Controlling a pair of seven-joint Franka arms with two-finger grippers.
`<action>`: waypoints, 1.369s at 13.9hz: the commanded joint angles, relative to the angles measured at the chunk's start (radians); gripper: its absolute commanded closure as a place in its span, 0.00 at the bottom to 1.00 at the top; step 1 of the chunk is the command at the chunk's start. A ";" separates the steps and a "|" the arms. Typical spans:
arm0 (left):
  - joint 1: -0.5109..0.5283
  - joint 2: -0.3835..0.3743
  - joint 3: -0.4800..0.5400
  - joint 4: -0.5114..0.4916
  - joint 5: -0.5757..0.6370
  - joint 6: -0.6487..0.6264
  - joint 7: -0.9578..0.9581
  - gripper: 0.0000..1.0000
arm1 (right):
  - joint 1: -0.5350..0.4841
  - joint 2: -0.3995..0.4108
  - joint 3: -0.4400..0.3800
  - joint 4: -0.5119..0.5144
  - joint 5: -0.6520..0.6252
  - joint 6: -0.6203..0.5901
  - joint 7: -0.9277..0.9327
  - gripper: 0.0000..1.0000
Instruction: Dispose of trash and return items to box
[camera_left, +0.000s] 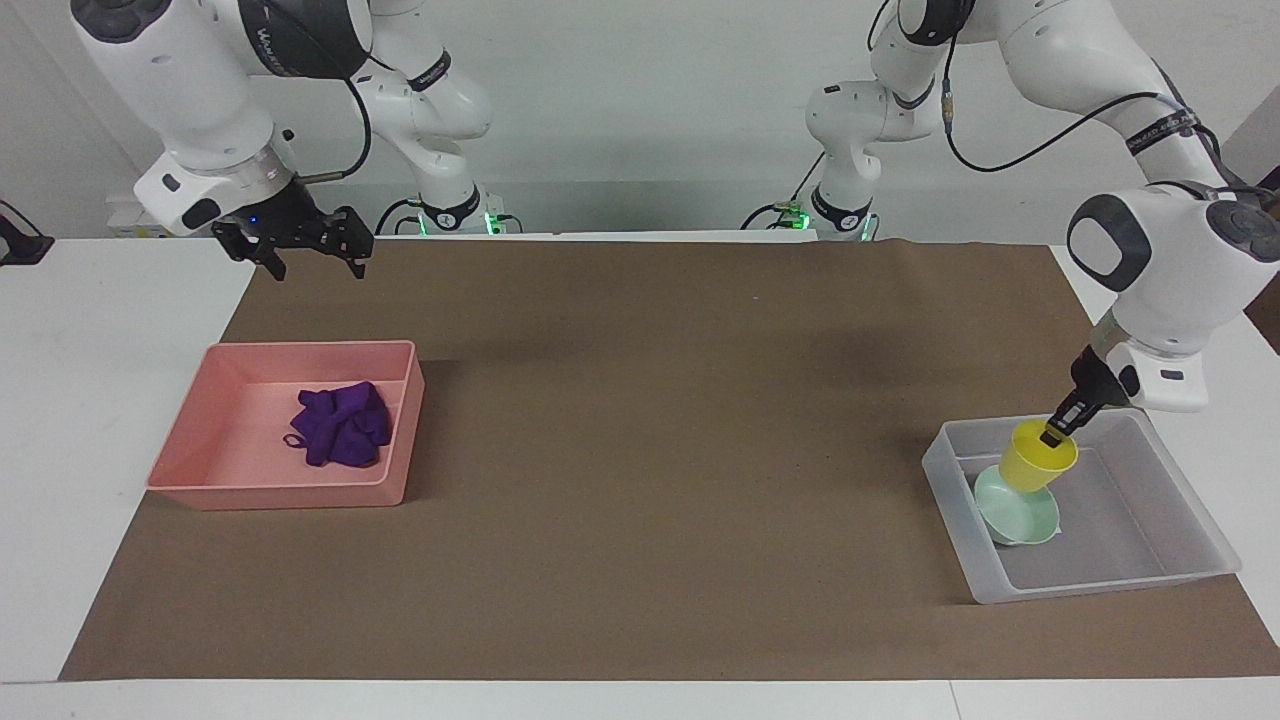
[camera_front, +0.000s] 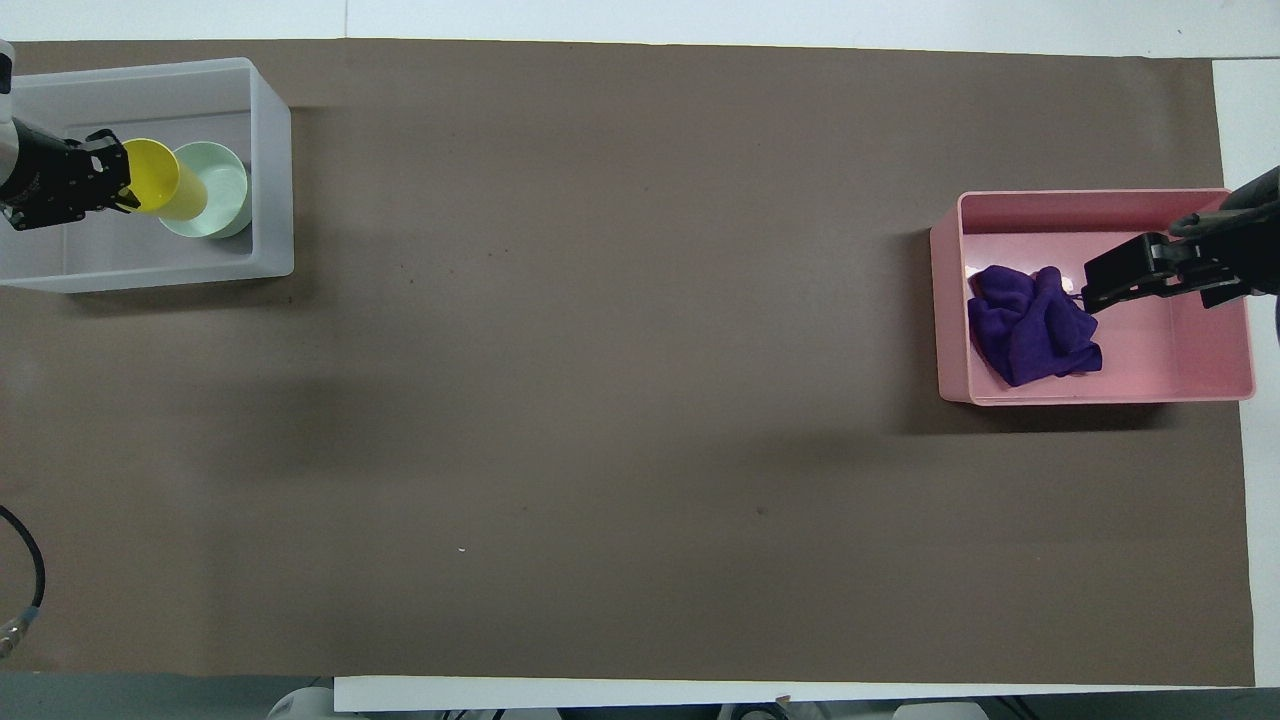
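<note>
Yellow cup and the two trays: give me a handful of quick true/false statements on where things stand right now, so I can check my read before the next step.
1. The left pincer grips the yellow cup by its rim. True.
2. The cup stands on the brown mat between the trays. False: it is held tilted over the mint-green bowl, inside the clear tray.
3. The purple cloth lies in the pink tray. True.
4. The right pincer holds the cloth. False: it is open, empty and raised near the pink tray.
5. The bowl sits in the pink tray. False: it is in the clear tray.
</note>
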 joint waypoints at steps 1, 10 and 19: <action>0.011 0.019 -0.008 -0.014 0.010 0.016 -0.017 1.00 | 0.023 -0.028 -0.022 -0.037 0.007 0.000 0.027 0.00; -0.021 0.022 -0.010 -0.034 0.021 0.061 -0.008 0.17 | 0.023 -0.050 -0.017 -0.084 0.044 0.026 0.053 0.01; -0.059 -0.342 -0.022 -0.039 0.029 -0.447 0.317 0.00 | 0.021 -0.048 -0.017 -0.091 0.093 0.085 0.027 0.01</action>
